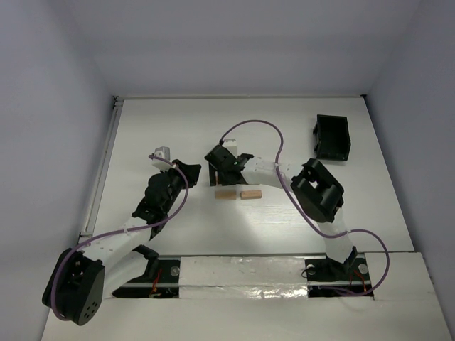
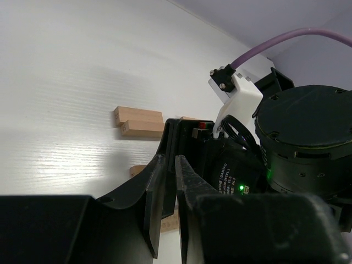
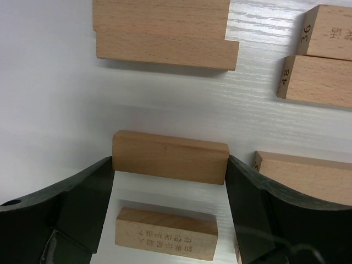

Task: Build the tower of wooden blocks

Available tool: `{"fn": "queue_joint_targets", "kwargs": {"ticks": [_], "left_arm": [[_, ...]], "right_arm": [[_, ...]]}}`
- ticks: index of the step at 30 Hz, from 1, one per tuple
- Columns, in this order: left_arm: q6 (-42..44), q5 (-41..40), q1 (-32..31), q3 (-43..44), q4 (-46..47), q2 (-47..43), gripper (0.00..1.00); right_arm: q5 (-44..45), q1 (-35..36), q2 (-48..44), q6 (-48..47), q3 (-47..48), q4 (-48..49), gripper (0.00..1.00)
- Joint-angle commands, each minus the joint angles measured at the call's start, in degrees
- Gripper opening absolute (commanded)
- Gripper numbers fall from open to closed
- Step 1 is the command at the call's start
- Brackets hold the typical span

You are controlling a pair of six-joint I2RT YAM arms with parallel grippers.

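Observation:
Several light-tan wood blocks lie on the white table. In the right wrist view, one block spans lengthwise between the fingertips of my right gripper, touching both. I cannot tell whether this block rests on the table. An engraved block lies below it between the fingers. Two blocks lie together further off. From above, two blocks show just in front of the right gripper. My left gripper has its jaws nearly together with nothing in them, left of the blocks.
A small black plastic box stands at the back right. Numbered blocks and another block lie right of the right gripper. The right arm's body sits close to the left gripper. Purple cables loop over the table.

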Motion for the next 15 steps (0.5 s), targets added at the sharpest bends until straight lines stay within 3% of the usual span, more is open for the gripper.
{"fn": "queue_joint_targets", "kwargs": {"ticks": [1,15], "left_arm": [[0.17,0.81,0.22,2.43,3.01,0.04,0.12],[0.26,0.81,0.22,2.43,3.18,0.39,0.12]], "right_arm": [[2.11,0.11,1.24,-0.68,2.32,0.38,0.82],[2.37,-0.42,0.80,-1.12,0.91,1.08,0.85]]}}
